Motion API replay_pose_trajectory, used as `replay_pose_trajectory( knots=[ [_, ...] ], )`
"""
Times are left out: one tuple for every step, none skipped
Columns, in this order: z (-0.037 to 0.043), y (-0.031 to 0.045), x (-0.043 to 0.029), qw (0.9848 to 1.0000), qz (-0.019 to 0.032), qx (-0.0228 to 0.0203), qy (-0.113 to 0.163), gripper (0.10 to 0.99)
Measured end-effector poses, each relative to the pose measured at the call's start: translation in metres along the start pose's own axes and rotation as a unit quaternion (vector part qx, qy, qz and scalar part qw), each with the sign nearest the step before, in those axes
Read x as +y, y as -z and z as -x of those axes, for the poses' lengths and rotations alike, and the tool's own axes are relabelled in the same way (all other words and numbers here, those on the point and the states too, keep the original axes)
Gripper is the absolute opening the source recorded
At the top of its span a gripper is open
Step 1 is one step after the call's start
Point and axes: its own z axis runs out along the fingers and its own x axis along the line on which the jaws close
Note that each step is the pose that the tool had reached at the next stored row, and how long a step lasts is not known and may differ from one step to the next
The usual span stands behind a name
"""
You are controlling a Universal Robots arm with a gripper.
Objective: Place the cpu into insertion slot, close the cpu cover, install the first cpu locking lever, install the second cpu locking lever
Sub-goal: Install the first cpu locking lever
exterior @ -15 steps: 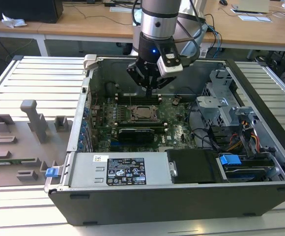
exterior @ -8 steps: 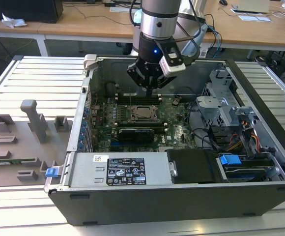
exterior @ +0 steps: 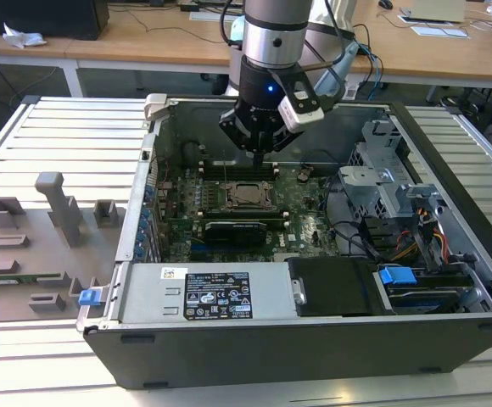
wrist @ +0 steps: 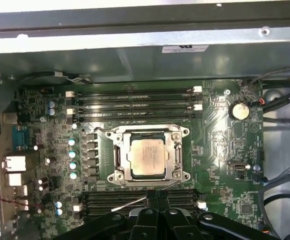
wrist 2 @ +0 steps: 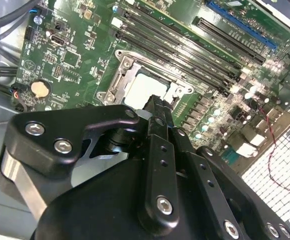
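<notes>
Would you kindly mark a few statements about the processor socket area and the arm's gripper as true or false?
1. The small pale silver-grey square cpu lies in the square dark insertion slot. True.
2. The black gripper is gripping the cpu. False: its fingers are shut together near the socket's edge, and the chip sits apart from them.
3. The thin steel cpu cover lies flat, framing the chip. True.
4. The gripper hangs outside the black computer case. False: it is inside the case, above the green motherboard.
</notes>
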Motion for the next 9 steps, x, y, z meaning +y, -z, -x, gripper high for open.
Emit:
replay_pose_trajectory(
  knots=[
    [0.0000,0.0000,0.0000,1.0000,-0.0001,-0.0003,0.010,0.106],
    [0.0000,0.0000,0.0000,0.9999,-0.0001,-0.0004,0.013,0.106],
    [0.0000,0.0000,0.0000,0.9999,-0.0002,-0.0005,0.016,0.106],
    [0.0000,0.0000,0.0000,0.9998,-0.0002,-0.0007,0.021,0.106],
    [0.0000,0.0000,0.0000,0.9997,-0.0003,-0.0008,0.026,0.106],
    [0.0000,0.0000,0.0000,0.9996,-0.0003,-0.0009,0.029,0.106],
    [0.0000,0.0000,0.0000,0.9994,-0.0003,-0.0011,0.034,0.106],
    [0.0000,0.0000,0.0000,0.9992,-0.0004,-0.0013,0.040,0.106],
    [0.0000,0.0000,0.0000,0.9991,-0.0005,-0.0014,0.043,0.106]
  ],
)
